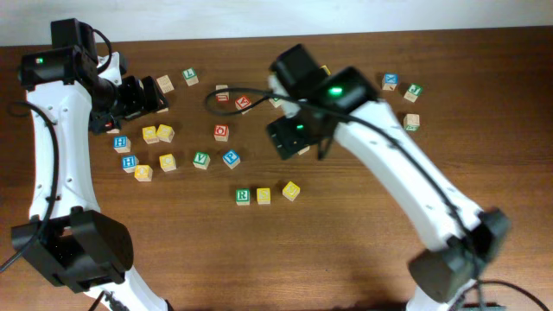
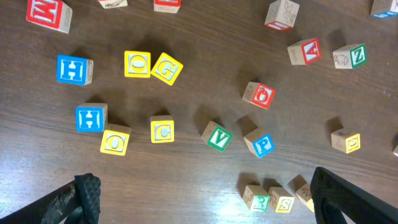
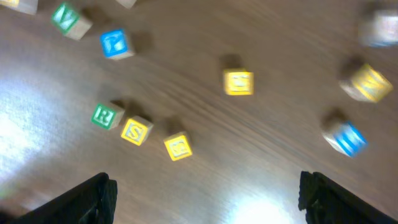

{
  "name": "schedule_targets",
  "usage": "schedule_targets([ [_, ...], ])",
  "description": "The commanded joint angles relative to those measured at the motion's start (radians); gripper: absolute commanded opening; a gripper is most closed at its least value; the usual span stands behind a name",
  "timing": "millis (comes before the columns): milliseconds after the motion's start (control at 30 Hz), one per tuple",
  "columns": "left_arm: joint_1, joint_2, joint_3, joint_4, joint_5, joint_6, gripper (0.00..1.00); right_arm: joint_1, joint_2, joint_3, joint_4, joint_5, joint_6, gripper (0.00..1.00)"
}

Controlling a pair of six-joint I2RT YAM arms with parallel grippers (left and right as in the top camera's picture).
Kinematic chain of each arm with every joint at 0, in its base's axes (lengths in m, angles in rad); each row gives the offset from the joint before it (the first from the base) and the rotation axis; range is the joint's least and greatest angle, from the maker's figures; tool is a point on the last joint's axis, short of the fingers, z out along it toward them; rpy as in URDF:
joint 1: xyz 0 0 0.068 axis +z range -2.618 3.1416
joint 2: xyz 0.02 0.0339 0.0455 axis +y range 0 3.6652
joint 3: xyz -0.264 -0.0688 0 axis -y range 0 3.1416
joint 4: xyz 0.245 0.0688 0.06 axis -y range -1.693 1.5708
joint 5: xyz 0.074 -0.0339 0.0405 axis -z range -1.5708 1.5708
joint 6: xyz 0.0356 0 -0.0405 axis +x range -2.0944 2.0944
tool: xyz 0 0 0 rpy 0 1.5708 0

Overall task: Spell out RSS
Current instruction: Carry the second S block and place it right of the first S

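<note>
The green R cube (image 1: 243,196), a yellow S cube (image 1: 263,196) and a second yellow cube (image 1: 291,191), slightly turned, lie in a row on the table's front middle. The row also shows in the right wrist view: R (image 3: 107,116), S (image 3: 136,131), yellow cube (image 3: 178,146). In the left wrist view R (image 2: 257,200) and S (image 2: 282,201) show, and the third cube (image 2: 303,193) is half hidden by a finger. My right gripper (image 1: 289,138) (image 3: 205,193) is open and empty, above and behind the row. My left gripper (image 1: 147,97) (image 2: 205,199) is open and empty at the back left.
Loose cubes lie behind the row: green V (image 1: 201,160), blue P (image 1: 231,158), red O (image 1: 221,131), two blue H cubes (image 1: 121,142), several yellow cubes (image 1: 165,133). More cubes sit at the back right (image 1: 390,82).
</note>
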Motion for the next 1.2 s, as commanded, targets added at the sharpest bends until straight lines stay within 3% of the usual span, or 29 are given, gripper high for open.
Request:
schedule_targets([
  [0, 0.008, -0.022, 0.014, 0.003, 0.008, -0.009, 0.99, -0.146, -0.107, 0.023, -0.093, 0.135, 0.165, 0.91],
  [33, 0.008, -0.022, 0.014, 0.003, 0.008, -0.009, 0.99, -0.237, -0.107, 0.021, -0.154, 0.121, 0.165, 0.99],
  [100, 0.008, -0.022, 0.014, 0.003, 0.008, -0.009, 0.99, -0.323, -0.084, 0.019, -0.226, 0.009, 0.166, 0.95],
  [133, 0.008, -0.022, 0.014, 0.003, 0.008, -0.009, 0.99, -0.337, -0.077, 0.005, -0.229, -0.047, 0.166, 0.73],
  [167, 0.008, -0.022, 0.014, 0.003, 0.008, -0.009, 0.99, -0.341, -0.074, -0.030, -0.210, -0.093, 0.166, 0.64],
  [333, 0.008, -0.022, 0.014, 0.003, 0.008, -0.010, 0.99, -0.302, -0.074, -0.368, -0.054, -0.215, 0.166, 0.56],
  [433, 0.004, -0.021, 0.009, -0.019, 0.103, -0.009, 0.99, -0.275, -0.074, -0.546, 0.193, -0.373, 0.166, 0.22],
  [533, -0.061, -0.018, -0.033, -0.037, 0.083, -0.009, 0.99, -0.226, -0.072, -0.671, 0.439, -0.398, 0.291, 0.04],
  [600, -0.079, -0.018, -0.033, -0.036, 0.083, -0.009, 0.99, -0.171, -0.061, -0.694, 0.549, -0.394, 0.298, 0.04],
  [767, -0.079, -0.016, -0.033, -0.024, 0.037, -0.009, 0.99, -0.033, 0.040, -0.697, 0.787, -0.315, 0.480, 0.04],
  [1033, -0.079, -0.016, -0.105, 0.011, 0.026, -0.009, 0.99, -0.029, 0.069, -0.696, 0.761, -0.131, 0.479, 0.04],
  [1167, -0.079, -0.015, -0.121, 0.020, 0.026, -0.009, 0.99, -0.025, 0.069, -0.696, 0.729, -0.140, 0.480, 0.04],
])
